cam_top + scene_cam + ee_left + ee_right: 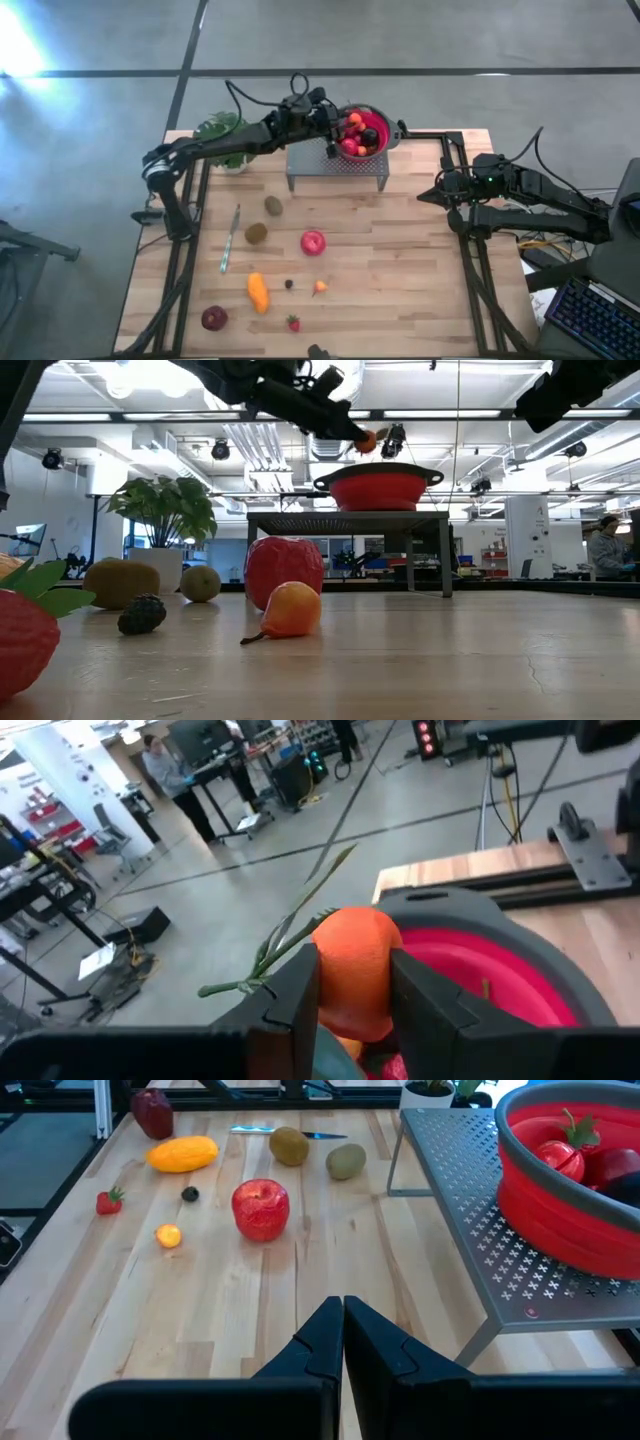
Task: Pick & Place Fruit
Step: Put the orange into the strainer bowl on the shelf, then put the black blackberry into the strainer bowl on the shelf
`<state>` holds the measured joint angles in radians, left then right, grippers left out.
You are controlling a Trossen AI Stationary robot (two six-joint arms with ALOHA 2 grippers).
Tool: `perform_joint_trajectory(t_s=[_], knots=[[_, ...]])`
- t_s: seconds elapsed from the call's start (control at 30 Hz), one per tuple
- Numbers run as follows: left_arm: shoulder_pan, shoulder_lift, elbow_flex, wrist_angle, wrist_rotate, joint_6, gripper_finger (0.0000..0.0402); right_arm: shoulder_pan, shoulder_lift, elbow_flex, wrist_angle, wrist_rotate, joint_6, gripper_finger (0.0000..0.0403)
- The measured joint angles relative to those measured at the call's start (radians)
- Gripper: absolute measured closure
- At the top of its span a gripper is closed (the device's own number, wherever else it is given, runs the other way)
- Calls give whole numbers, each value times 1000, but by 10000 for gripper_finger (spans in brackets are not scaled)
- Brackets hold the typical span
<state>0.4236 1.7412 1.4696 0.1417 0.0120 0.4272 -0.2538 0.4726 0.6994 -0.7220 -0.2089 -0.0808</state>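
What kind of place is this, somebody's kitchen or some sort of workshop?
Probably a robotics lab or workshop, not a kitchen: open concrete floor, exposed ceiling pipes and lights, and workstations with a person beyond the wooden table.

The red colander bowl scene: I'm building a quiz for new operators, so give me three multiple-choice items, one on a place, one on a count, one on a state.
1. Where does the round red colander bowl stand?
A. on the perforated grey metal stand
B. on the bare wood table
C. on the floor

2. How many brown kiwis lie on the light wooden table?
A. one
B. two
C. four

3. What is the left gripper doing?
A. waiting open
B. holding a knife
C. holding an orange fruit piece over the bowl

Answers: 1 A, the bowl sits on the stand; 2 B, two by the red apple; 3 C, fingers clamp it.
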Motion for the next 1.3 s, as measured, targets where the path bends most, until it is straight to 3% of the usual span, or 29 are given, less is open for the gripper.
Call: perform_joint_trajectory(t_s=[0.7, 1.1, 1.3], knots=[[17, 107, 0, 17, -19, 17, 292, 0, 0, 0, 0, 0, 0, 394], [22, 87, 12, 3, -71, 32, 202, 0, 0, 0, 0, 0, 0, 394], [4, 84, 158, -199, -84, 73, 200, 0, 0, 0, 0, 0, 2, 394]])
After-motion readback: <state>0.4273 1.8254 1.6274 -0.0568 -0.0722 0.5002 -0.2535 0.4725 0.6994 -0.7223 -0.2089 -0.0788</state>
